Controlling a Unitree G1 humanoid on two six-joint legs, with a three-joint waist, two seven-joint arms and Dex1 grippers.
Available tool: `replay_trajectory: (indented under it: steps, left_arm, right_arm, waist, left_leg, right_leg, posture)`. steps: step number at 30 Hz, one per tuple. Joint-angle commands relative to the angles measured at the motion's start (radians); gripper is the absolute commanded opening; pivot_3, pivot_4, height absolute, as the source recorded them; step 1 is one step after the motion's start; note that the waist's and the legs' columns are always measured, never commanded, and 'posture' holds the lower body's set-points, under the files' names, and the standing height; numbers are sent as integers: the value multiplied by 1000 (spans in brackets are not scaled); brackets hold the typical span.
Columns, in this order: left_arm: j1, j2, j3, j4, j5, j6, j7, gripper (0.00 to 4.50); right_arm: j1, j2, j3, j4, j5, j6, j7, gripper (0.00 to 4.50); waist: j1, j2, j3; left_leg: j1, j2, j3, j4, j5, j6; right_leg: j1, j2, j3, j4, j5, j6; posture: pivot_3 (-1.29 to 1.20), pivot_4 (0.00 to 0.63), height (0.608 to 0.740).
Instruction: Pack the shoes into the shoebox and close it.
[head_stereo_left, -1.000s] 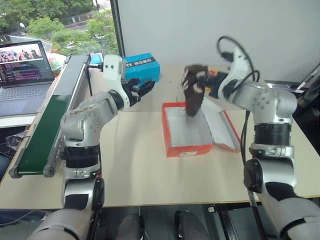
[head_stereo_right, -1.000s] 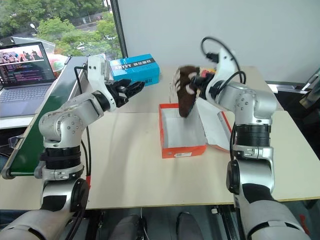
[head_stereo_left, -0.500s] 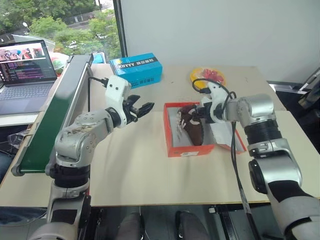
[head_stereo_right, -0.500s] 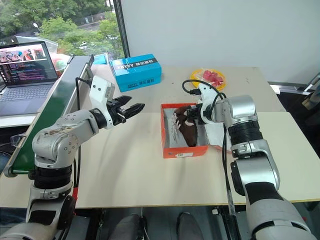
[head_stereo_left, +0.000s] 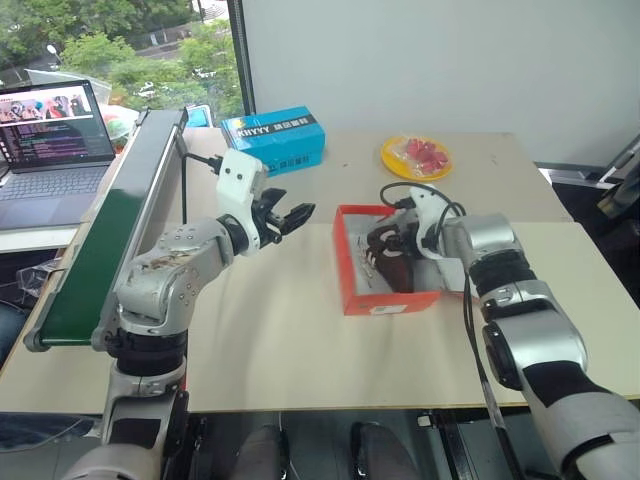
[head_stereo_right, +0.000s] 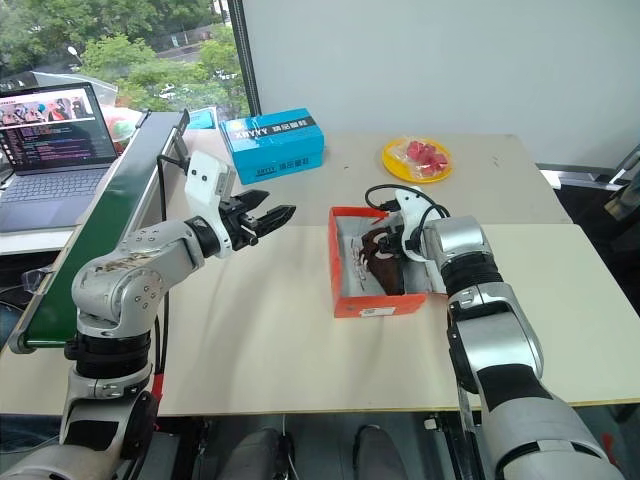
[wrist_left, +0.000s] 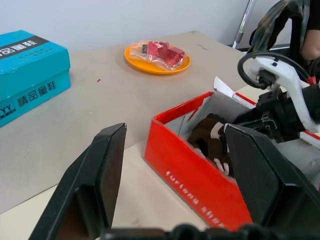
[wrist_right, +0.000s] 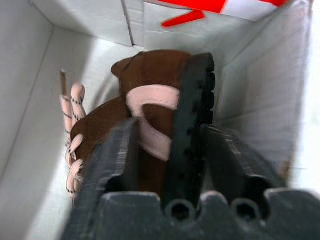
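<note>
The red-orange shoebox (head_stereo_left: 390, 300) stands open on the table, right of centre, its lid (wrist_left: 225, 87) folded out on the far side from my left arm. A dark brown shoe (head_stereo_left: 392, 264) with pale laces lies inside it against the white floor (wrist_right: 65, 55). My right gripper (head_stereo_left: 385, 243) reaches down into the box. In the right wrist view its fingers (wrist_right: 117, 155) stand apart on either side of a shoe (wrist_right: 150, 110) and its dark sole. My left gripper (head_stereo_left: 290, 216) hovers open and empty over the table left of the box, pointing at it.
A blue printed carton (head_stereo_left: 273, 139) and a yellow plate (head_stereo_left: 416, 156) of red pieces sit at the back of the table. A green conveyor (head_stereo_left: 110, 225) runs along the left edge, with a laptop (head_stereo_left: 55, 135) beyond it.
My right gripper came down from above the box with a shoe and set it inside, then its fingers spread. The left gripper stayed open left of the box.
</note>
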Motion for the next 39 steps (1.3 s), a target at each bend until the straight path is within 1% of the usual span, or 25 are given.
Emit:
replay_trajectory:
  steps: [1, 2, 3, 8, 10, 12, 14, 16, 17, 18, 19, 20, 21, 22, 28, 30, 32, 35, 39]
  left_arm:
    - [-16, 14, 10, -36, -3, -11, -3, 3353]
    - [-15, 17, 12, -35, -2, -10, -1, 3353]
    - [-13, 20, 15, -36, -2, -7, 1, 3353]
    - [2, 33, 48, -31, -4, 18, 26, 3353]
    - [12, 43, 60, -27, 1, 24, 36, 3353]
    - [17, 43, 72, -26, 0, 30, 47, 3353]
    - [19, 35, 89, -24, -5, 39, 64, 3353]
    - [31, 42, 99, -24, 3, 40, 76, 3353]
    - [48, 46, 110, -27, 9, 41, 88, 3353]
    - [66, 50, 122, -30, 16, 37, 98, 3594]
    - [85, 53, 135, -32, 20, 33, 106, 3845]
    - [103, 57, 146, -35, 29, 25, 118, 4046]
    - [122, 60, 161, -39, 35, 12, 128, 4389]
    - [142, 62, 175, -44, 43, 0, 140, 4458]
    - [281, 54, 254, -70, 113, -137, 202, 4458]
    - [320, 36, 289, -77, 115, -175, 219, 4458]
    - [373, 32, 317, -70, 156, -232, 253, 4458]
    - [418, 28, 372, -46, 177, -292, 284, 4458]
    - [463, 42, 443, 10, 187, -360, 289, 4458]
  right_arm:
    - [-24, -12, -27, -66, -28, 4, -13, 3975]
    - [-24, -12, -32, -103, -21, 21, -11, 4355]
    - [-25, -12, -41, -147, -9, 45, -6, 4481]
    - [-32, -2, -126, -420, 81, 191, 9, 4481]
    - [-21, -6, -155, -538, 115, 197, 26, 4481]
    - [0, -4, -183, -612, 153, 194, 52, 4481]
    - [24, -24, -158, -671, 160, 199, 89, 4481]
    - [61, -54, -97, -740, 170, 160, 183, 4481]
    - [73, -28, -156, -769, 262, 187, 235, 4481]
    - [86, -6, -206, -792, 328, 175, 277, 4497]
    - [99, -2, -221, -806, 348, 159, 296, 4500]
    - [118, -12, -205, -818, 336, 136, 305, 4500]
    - [141, -22, -180, -828, 316, 99, 315, 4500]
    - [164, -25, -165, -834, 306, 83, 318, 4500]
    - [282, -11, -118, -846, 289, -19, 349, 4500]
    - [307, -8, -87, -833, 228, -111, 326, 4500]
    - [325, 27, -92, -806, 183, -216, 275, 4500]
    - [334, 90, -130, -772, 186, -316, 236, 4500]
    - [340, 103, -99, -724, 137, -383, 217, 4500]
  waist:
    - [0, 0, 0]
    - [0, 0, 0]
    - [0, 0, 0]
    - [-2, 0, 0]
    - [-3, 0, 0]
    - [-2, 0, 0]
    - [-1, 0, 0]
    - [2, 0, 0]
    - [2, 0, 0]
    - [1, 0, 0]
    - [1, 0, 0]
    - [0, 0, 0]
    - [-1, 0, 0]
    - [-1, 0, 0]
    - [0, 0, 0]
    - [0, 0, 0]
    - [-2, 0, 0]
    - [-1, 0, 0]
    - [0, 0, 0]
  left_leg:
    - [0, 0, 0, 0, 0, 0]
    - [0, 0, 0, 0, 0, 0]
    - [0, 0, 0, 0, 0, 1]
    - [0, 1, 0, 0, -1, 1]
    - [0, 1, 0, 0, -2, 4]
    - [0, 1, 0, 0, -3, 6]
    - [0, 1, -1, 0, -4, 6]
    - [0, 0, -1, 0, -4, 7]
    - [0, 0, -1, 0, -4, 7]
    - [0, 0, -1, 0, -4, 7]
    - [0, 0, -1, 0, -4, 7]
    - [0, 0, -1, 0, -4, 7]
    - [0, 0, -1, 0, -4, 7]
    - [0, 1, -1, 0, -4, 7]
    - [0, 1, 0, 0, -4, 7]
    - [0, 0, 0, 0, -4, 7]
    - [0, 0, 0, 0, -4, 7]
    - [1, 1, 0, 0, -4, 6]
    - [1, 1, 0, 0, -4, 6]
  right_leg:
    - [0, 0, 0, 0, 0, 0]
    - [0, 0, 0, 0, 0, 0]
    - [0, 0, 0, 0, 0, 0]
    - [-1, 1, 0, 1, 0, 0]
    - [-2, 1, 1, 1, 0, 0]
    - [-2, 1, 1, 1, 0, 0]
    - [-1, 0, 0, 1, 0, 0]
    - [-1, 0, 0, 1, 0, 0]
    - [0, 0, -1, 0, 0, 0]
    - [0, 0, -1, 0, 0, 0]
    - [0, 0, 0, 0, 0, 0]
    - [0, 0, 0, 0, 0, 0]
    - [-1, 0, 0, 1, 0, 0]
    - [-1, 0, 0, 1, 0, 0]
    - [-1, 0, 0, 1, 0, 0]
    - [-1, 0, 0, 1, 0, 0]
    - [-1, 0, 0, 1, 0, 0]
    - [-1, 0, 1, 1, 0, -1]
    - [-1, 0, 0, 1, 0, -1]
  posture:
    - [0, 150, 740]
    - [0, 150, 740]
    - [0, 150, 740]
    - [0, 150, 740]
    - [0, 150, 740]
    - [0, 150, 740]
    - [0, 150, 740]
    - [0, 150, 740]
    - [0, 150, 740]
    - [0, 150, 740]
    - [0, 150, 740]
    - [0, 150, 740]
    - [0, 150, 740]
    - [0, 150, 740]
    - [0, 150, 740]
    - [0, 150, 740]
    - [0, 150, 740]
    - [0, 150, 740]
    - [0, 150, 740]
